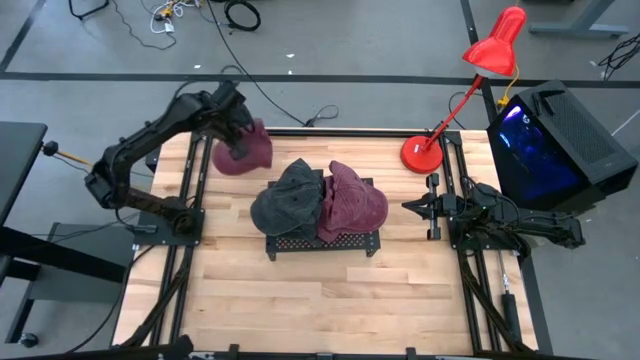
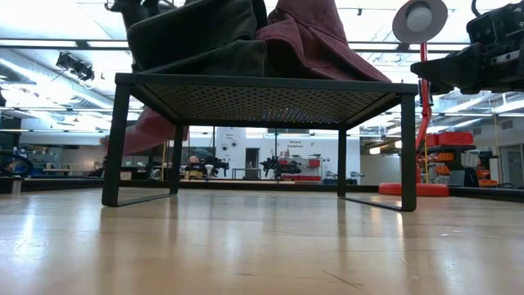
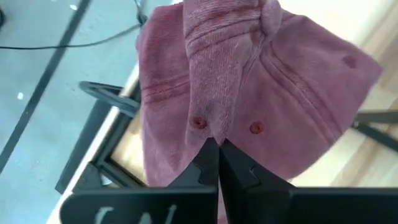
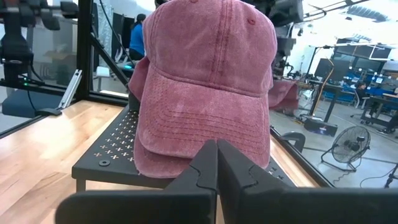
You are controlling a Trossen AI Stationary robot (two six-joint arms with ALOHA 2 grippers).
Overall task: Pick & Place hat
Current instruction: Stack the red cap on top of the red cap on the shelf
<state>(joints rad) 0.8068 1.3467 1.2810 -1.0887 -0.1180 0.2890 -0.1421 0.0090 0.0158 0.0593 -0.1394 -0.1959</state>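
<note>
The left gripper (image 3: 217, 163) is clamped on a faded maroon cotton cap (image 1: 243, 150), holding it above the wooden surface's (image 1: 320, 300) far left corner. The right gripper (image 1: 410, 206), fingers together and empty, waits beside the black perforated metal rack (image 1: 322, 243) carrying a dark grey cap (image 1: 285, 200) and a second maroon cap (image 1: 355, 200).

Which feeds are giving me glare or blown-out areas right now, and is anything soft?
Low view: ceiling lights behind the black perforated metal stand backlight it, and the wooden table reflects them. Left wrist view: the pink cloth cap is near and soft, with a washed-out upper corner. Right wrist view: bright room beyond the other pink cap.
</note>
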